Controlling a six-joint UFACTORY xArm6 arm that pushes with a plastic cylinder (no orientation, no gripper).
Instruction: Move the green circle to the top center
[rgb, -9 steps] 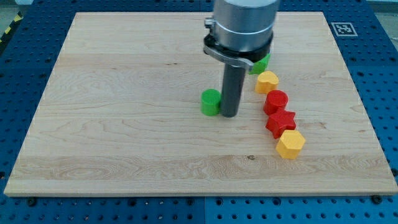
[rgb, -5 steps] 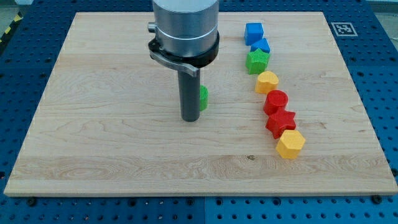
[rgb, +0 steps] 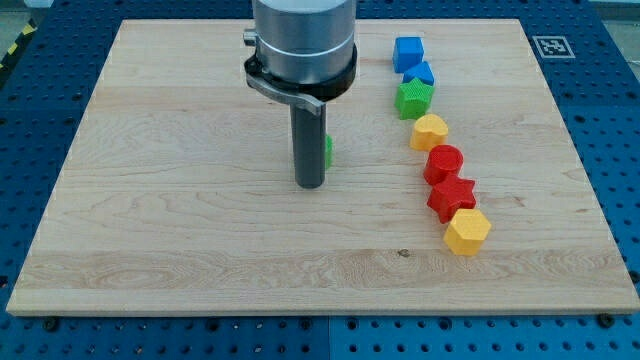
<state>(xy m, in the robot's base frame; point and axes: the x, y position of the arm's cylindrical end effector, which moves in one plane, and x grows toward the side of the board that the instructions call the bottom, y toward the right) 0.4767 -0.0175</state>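
Wooden board (rgb: 180, 220) on blue perforated bench, fiducial tag (rgb: 551, 46) at view's top right corner. My tip (rgb: 310, 186) down on board near middle, holding nothing, just plain rod. Green circle (rgb: 327, 151) mostly hidden behind rod, only sliver showing on its right side, apparently touching. Off to view's right, well apart: curved line of blocks, blue cube (rgb: 407, 51), second blue block (rgb: 419, 73), green block (rgb: 414, 99), yellow block (rgb: 429, 132), red block (rgb: 444, 162), red star (rgb: 451, 197), yellow hexagon (rgb: 467, 231).

The wooden board (rgb: 180, 200) carries a green circle (rgb: 327, 150) near its centre; to that circle's right runs a column: blue cube (rgb: 407, 51), second blue block (rgb: 420, 72), green block (rgb: 414, 99), yellow block (rgb: 429, 132), red cylinder (rgb: 444, 162), red star (rgb: 451, 196), yellow hexagon (rgb: 467, 231).
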